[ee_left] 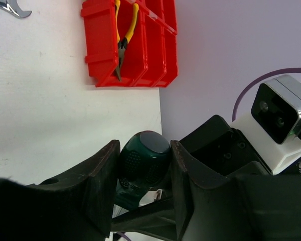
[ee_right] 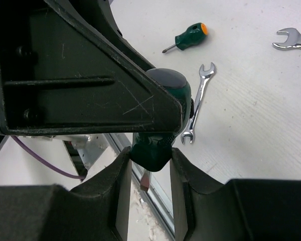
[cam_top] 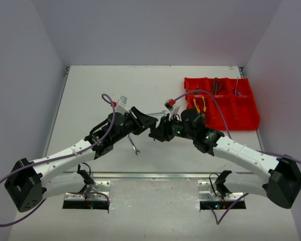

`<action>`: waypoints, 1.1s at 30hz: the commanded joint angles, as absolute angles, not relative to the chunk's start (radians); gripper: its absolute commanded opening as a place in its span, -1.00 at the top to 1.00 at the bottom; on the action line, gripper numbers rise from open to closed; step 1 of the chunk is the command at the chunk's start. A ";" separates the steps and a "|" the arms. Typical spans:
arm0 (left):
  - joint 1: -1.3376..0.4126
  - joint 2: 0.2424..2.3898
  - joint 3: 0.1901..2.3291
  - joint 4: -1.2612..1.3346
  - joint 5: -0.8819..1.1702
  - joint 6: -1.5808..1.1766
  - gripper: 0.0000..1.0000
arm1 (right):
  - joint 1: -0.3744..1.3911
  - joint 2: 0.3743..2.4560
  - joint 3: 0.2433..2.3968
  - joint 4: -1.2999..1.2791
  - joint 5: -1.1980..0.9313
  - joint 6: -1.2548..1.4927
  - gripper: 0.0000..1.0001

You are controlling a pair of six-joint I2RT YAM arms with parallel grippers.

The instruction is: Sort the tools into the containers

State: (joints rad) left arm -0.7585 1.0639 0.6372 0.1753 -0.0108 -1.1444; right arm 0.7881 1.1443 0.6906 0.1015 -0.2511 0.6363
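A dark green screwdriver (ee_left: pixel 143 163) hangs above the table's middle, held by my right gripper. My left gripper (cam_top: pixel 148 122) is opening around its rounded handle end, which sits between the fingers in the left wrist view. My right gripper (cam_top: pixel 156 134) is shut on the lower part of the handle (ee_right: pixel 149 149), and the blade tip points down below it. The red divided bin (cam_top: pixel 248 120) stands at the far right with yellow pliers (cam_top: pixel 199 105) and other tools in it. It also shows in the left wrist view (ee_left: pixel 98 45) with the yellow pliers (ee_left: pixel 124 30).
A silver wrench (cam_top: pixel 134 146) lies just below the left gripper, also in the right wrist view (ee_right: pixel 199 100). A second wrench (cam_top: pixel 158 114) lies behind the grippers. A stubby green screwdriver with an orange cap (ee_right: pixel 190 36) lies on the table. Metal rails run along the near edge.
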 commanded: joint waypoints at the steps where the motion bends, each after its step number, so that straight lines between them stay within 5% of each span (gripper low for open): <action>1: -0.786 1.007 0.683 0.196 -0.021 -1.090 -0.06 | 0.782 1.117 0.721 0.127 -0.167 0.590 1.00; 3: -0.787 1.003 0.699 0.183 -0.037 -1.072 -0.41 | 0.784 1.106 0.718 0.126 -0.166 0.584 1.00; 7: -0.787 1.009 0.730 0.165 -0.052 -1.034 -0.68 | 0.784 1.094 0.719 0.119 -0.162 0.578 1.00; 9: -0.785 1.003 0.754 0.134 -0.105 -1.008 -1.00 | 0.784 1.091 0.722 0.104 -0.146 0.572 1.00; 19: -0.781 0.897 0.985 -0.397 -0.631 -0.867 -1.00 | 0.615 1.057 0.776 -0.234 0.055 0.515 1.00; 25: -0.762 0.870 1.003 -0.493 -0.614 -0.725 -1.00 | 0.192 1.170 0.844 -0.425 0.113 0.457 1.00; 33: -0.650 0.883 1.010 -0.598 -0.492 -0.593 -1.00 | -0.080 1.439 1.021 -0.494 0.039 0.441 1.00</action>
